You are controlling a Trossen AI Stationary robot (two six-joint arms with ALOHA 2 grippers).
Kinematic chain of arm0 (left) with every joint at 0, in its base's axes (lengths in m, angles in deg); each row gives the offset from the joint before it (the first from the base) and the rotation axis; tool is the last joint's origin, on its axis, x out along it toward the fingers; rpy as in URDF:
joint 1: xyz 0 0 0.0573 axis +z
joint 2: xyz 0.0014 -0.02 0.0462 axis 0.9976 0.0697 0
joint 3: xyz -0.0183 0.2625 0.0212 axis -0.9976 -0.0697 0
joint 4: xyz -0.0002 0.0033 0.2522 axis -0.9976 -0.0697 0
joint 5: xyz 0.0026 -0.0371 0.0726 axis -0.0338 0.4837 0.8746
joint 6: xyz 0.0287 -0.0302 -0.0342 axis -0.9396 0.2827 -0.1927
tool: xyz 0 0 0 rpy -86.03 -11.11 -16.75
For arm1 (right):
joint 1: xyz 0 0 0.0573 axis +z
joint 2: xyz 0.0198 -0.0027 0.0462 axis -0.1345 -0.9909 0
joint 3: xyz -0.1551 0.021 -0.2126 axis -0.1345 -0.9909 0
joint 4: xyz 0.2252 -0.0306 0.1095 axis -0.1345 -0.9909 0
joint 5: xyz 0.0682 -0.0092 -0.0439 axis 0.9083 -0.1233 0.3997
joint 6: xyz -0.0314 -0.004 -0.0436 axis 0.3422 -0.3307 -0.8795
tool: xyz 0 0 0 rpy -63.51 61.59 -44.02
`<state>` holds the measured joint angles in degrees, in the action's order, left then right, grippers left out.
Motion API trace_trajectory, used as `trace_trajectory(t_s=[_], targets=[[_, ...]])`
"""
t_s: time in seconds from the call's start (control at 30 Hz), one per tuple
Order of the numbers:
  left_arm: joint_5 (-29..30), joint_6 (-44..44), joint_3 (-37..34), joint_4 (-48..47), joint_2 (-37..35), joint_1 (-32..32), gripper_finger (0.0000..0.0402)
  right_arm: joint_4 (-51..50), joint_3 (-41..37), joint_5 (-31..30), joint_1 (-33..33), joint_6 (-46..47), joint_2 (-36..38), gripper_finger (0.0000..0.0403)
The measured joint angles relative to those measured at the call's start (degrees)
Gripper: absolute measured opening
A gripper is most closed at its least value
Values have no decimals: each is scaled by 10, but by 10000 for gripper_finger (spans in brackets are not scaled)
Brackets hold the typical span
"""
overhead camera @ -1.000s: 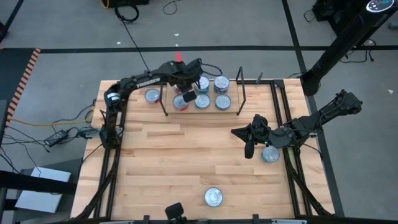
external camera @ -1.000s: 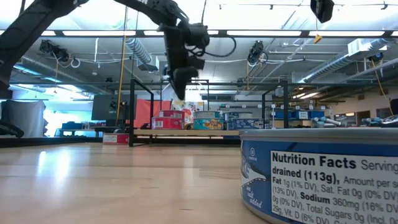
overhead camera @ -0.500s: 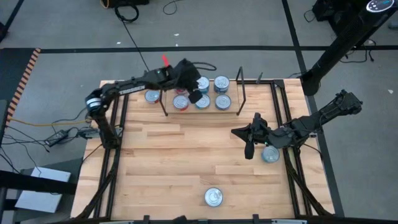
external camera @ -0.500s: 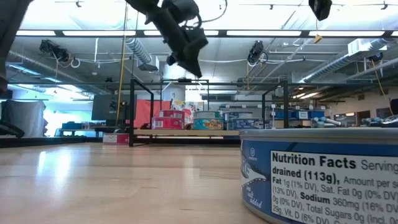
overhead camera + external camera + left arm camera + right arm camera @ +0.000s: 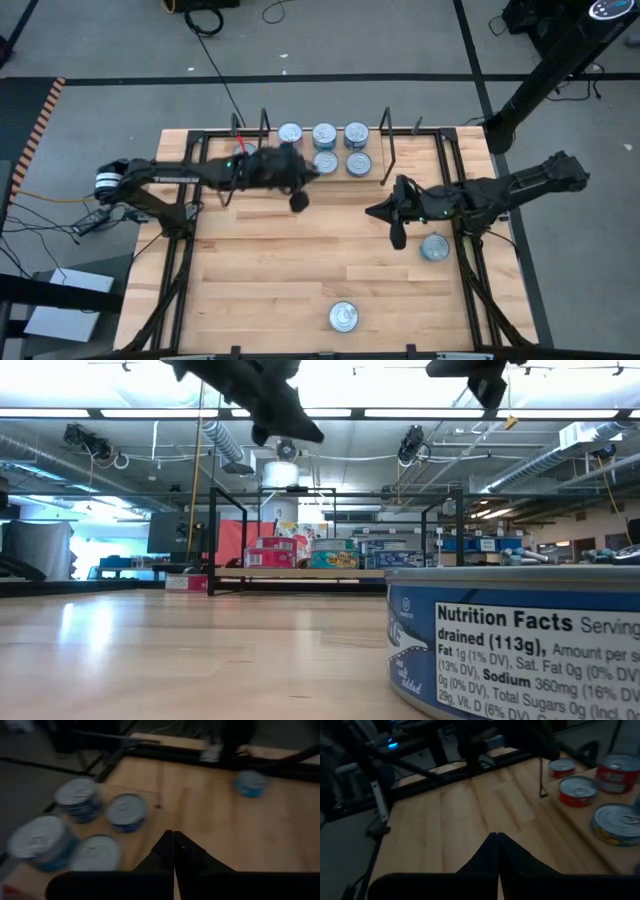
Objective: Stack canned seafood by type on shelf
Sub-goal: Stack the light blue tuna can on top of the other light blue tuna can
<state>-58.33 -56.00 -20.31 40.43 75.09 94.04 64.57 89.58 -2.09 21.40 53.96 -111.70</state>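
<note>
Left gripper [image 5: 298, 201], fingers now pressed together and empty, has swung off the light-wood shelf with black wire ends [image 5: 372, 176] toward frame centre, so its placement looks complete; right gripper [image 5: 397, 238], also pressed together, empty, hovers centre-right beside a loose blue-labelled silver-lidded round tin [image 5: 434, 247], prob. next pick.

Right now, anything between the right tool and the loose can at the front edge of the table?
No. In the high view only bare tabletop lies between the right tool and the front can. Another loose can sits off to the side.
</note>
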Motion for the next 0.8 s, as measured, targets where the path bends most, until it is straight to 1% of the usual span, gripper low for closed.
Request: trace_trajectory(t_s=[0.13,0.2,0.33,0.43,0.53,0.63,0.7,0.8], targets=[[2,37,-36,19,-18,-60,2,-1,0,82,-40,-16,0,10],[13,52,-46,27,-19,-88,2,-3,0,119,-60,-25,0,10],[44,65,-64,52,-20,-140,2,-19,0,172,-87,-36,0,10],[63,66,-65,50,-20,-166,2,-55,0,187,-93,-34,0,10],[66,78,-65,52,-20,-177,2,-88,0,187,-92,-15,-1,10],[41,95,-65,51,-20,-177,2,-107,0,187,-86,10,-2,10],[35,95,-65,51,-20,-174,2,-116,0,187,-78,22,-9,10],[21,92,-65,52,-20,-163,2,-136,0,184,-63,55,-34,10]])
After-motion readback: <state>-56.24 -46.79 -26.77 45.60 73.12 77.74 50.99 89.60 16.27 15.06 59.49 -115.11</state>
